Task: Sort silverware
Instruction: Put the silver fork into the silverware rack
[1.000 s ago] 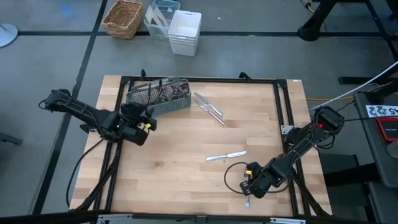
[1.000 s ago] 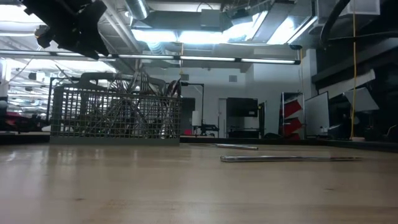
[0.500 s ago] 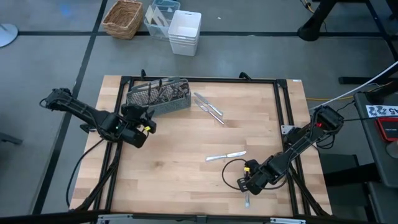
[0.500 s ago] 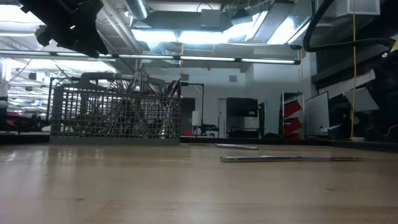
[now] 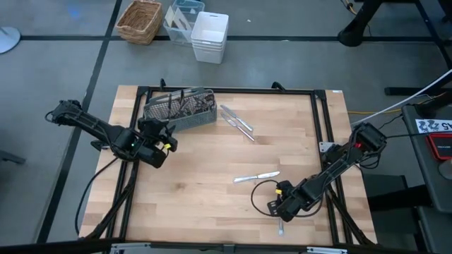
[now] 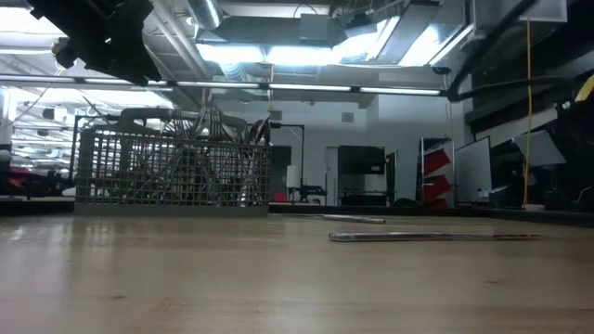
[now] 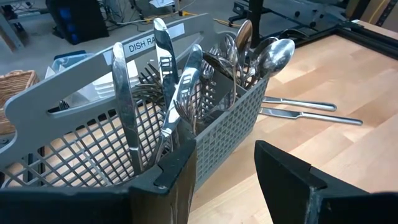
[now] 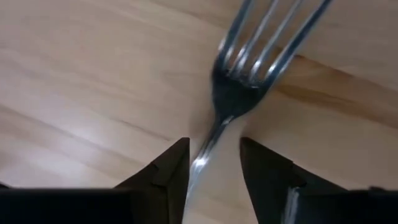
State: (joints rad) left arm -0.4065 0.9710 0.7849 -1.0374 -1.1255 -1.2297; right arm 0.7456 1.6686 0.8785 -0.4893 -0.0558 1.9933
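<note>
**Right arm parked over a fork, most of the silverware already in the caddy**

On the wooden table, biggest thing first: the grey mesh caddy sits at the far left end, stuffed with upright silverware. Your left gripper hovers just beside it, on the near side, jaws apart with nothing between them.

Loose pieces left on the wood: two knives lying side by side just right of the caddy, and another knife flat near the middle of the table, well apart from the rest.

Then the small stuff. Your right gripper is down at the near right of the table over a single fork. The wrist view shows the fork's neck running between the two fingers, jaws apart. I can't tell if they're touching the metal yet.

Handling-wise, I'd guess this fork is light, rigid and pretty slick, and it lies flat on the wood, so there's not much to get under. Pinching across the narrow neck or handle looks like your best bet; the tines would likely slide out or twist. If it skates when you close, press down a bit more before squeezing.
</note>
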